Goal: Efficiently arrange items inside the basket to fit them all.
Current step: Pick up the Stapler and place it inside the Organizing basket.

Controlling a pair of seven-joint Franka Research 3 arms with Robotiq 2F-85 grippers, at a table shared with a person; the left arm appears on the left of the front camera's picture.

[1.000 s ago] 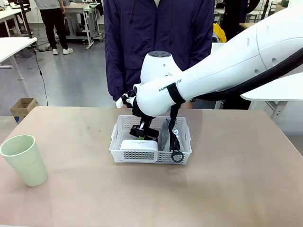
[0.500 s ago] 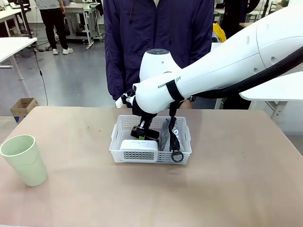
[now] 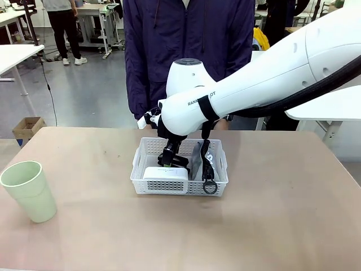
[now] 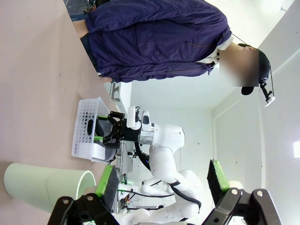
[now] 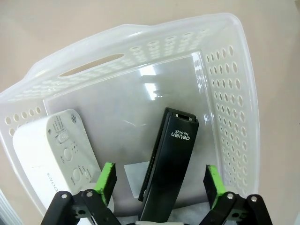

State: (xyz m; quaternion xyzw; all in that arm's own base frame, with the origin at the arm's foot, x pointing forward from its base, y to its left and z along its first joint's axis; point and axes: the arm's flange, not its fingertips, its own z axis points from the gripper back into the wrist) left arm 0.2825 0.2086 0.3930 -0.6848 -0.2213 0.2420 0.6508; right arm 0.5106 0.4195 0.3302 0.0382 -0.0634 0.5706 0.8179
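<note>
centrally, slim stapler [image 5: 171,159], perforated basket [image 5: 229,108]

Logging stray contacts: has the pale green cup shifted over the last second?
No. The pale green cup keeps its spot by the table's left edge, well left of the basket.

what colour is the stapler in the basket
The stapler is black with white lettering, clearest in the right wrist view.

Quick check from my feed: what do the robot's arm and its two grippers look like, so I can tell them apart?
The right arm is glossy white with rounded links. It has a black strap round the forearm, grey lettering beside the strap and a black cable running under it. The right gripper and the left gripper match: black linkage fingers with bright green pads.
</note>
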